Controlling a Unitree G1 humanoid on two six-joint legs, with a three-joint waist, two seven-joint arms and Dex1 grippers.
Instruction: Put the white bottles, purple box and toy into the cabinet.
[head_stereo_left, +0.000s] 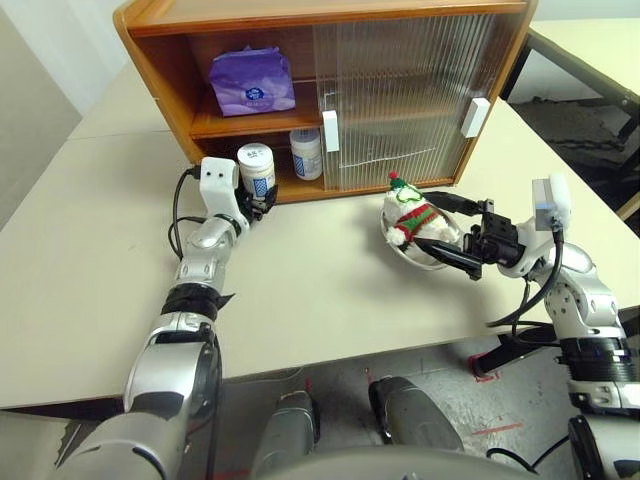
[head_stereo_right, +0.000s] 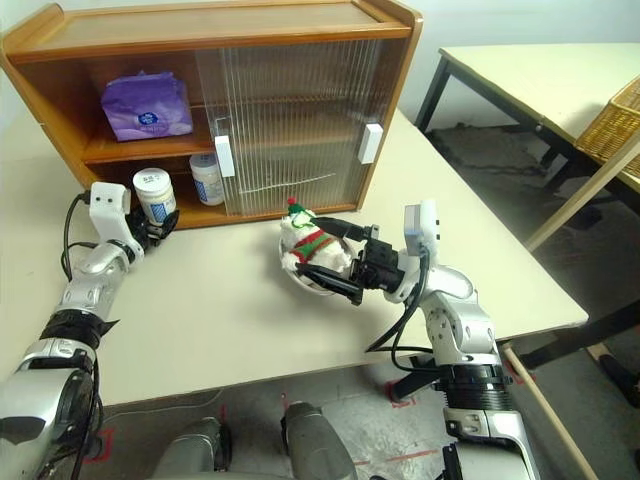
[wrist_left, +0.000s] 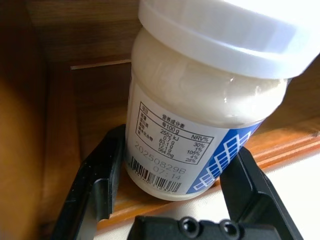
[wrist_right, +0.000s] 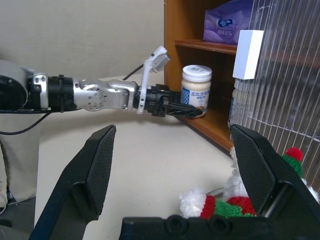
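The cabinet (head_stereo_left: 330, 25) stands at the far side of the table (head_stereo_left: 90, 270), its left half open and its sliding doors (head_stereo_left: 400, 100) covering the right half. The purple box (head_stereo_left: 252, 80) lies on the upper shelf, at the left. One white bottle (head_stereo_left: 306, 153) stands on the lower shelf, just left of the door edge. The other white bottle (head_stereo_left: 256, 168) is left of it, at the near edge of the lower shelf, between the fingers of the left gripper (head_stereo_left: 258, 198). The toy (head_stereo_left: 415, 218) sits in a bowl (head_stereo_left: 420, 255) on the table, near of the doors and right of both bottles. The right gripper (head_stereo_left: 445, 232) reaches in from the right, one finger on each side of the toy.
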